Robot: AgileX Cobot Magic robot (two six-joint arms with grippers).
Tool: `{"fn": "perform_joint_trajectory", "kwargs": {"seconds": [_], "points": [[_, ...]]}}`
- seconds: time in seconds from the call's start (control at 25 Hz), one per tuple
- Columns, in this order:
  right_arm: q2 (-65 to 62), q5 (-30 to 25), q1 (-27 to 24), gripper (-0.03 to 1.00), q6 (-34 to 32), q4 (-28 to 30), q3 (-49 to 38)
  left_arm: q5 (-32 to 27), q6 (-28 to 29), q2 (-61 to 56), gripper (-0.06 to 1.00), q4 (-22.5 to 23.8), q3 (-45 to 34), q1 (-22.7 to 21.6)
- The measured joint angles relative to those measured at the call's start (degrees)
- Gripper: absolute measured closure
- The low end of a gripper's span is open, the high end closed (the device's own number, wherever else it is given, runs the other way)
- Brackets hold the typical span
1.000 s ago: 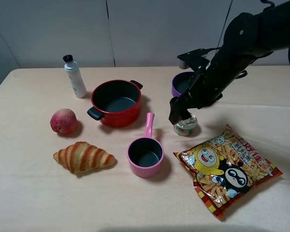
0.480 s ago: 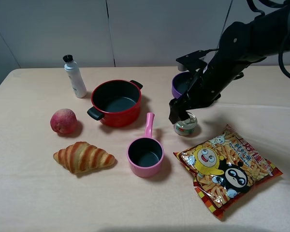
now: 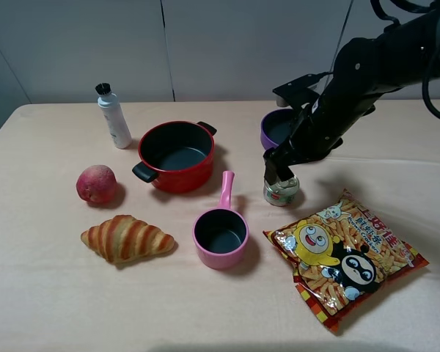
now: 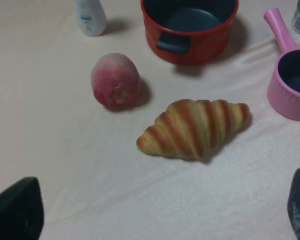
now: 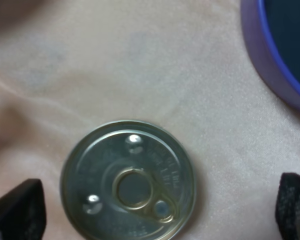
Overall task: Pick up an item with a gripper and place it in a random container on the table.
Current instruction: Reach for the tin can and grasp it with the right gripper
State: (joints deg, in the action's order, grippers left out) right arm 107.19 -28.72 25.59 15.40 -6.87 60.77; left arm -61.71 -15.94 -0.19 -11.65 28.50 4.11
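Note:
The small tin can (image 3: pixel 280 192) with a silver pull-tab lid stands upright on the table (image 3: pixel 51 293), right of the pink saucepan. My right gripper (image 3: pixel 277 173) hangs just over it. In the right wrist view the can's lid (image 5: pixel 127 182) lies between the two spread fingertips (image 5: pixel 17 210), which stand apart from it; the gripper (image 5: pixel 155 207) is open. The red pot (image 3: pixel 176 155) with black handles stands at centre left, with nothing in it. My left gripper (image 4: pixel 157 210) is open over bare cloth near the croissant (image 4: pixel 195 127) and does not show in the exterior view.
A purple pan (image 3: pixel 277 128) sits just behind the can. A pink saucepan (image 3: pixel 221 233), a snack bag (image 3: pixel 341 257), a croissant (image 3: pixel 126 238), a peach (image 3: pixel 96 183) and a white bottle (image 3: pixel 112 116) lie around the pot.
My right gripper has shifted slightly right and come down, so its fingers now sit over the can. The can and the other objects have not moved.

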Motion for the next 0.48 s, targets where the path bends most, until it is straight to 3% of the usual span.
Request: {"fn": "perform_joint_trajectory", "kwargs": {"seconds": [0.48], "points": [[4.62,2.19,-0.3,0.27,-0.28,-1.56,0.04,0.0,0.0,0.0,-0.05,0.0,0.0,0.0]]}}
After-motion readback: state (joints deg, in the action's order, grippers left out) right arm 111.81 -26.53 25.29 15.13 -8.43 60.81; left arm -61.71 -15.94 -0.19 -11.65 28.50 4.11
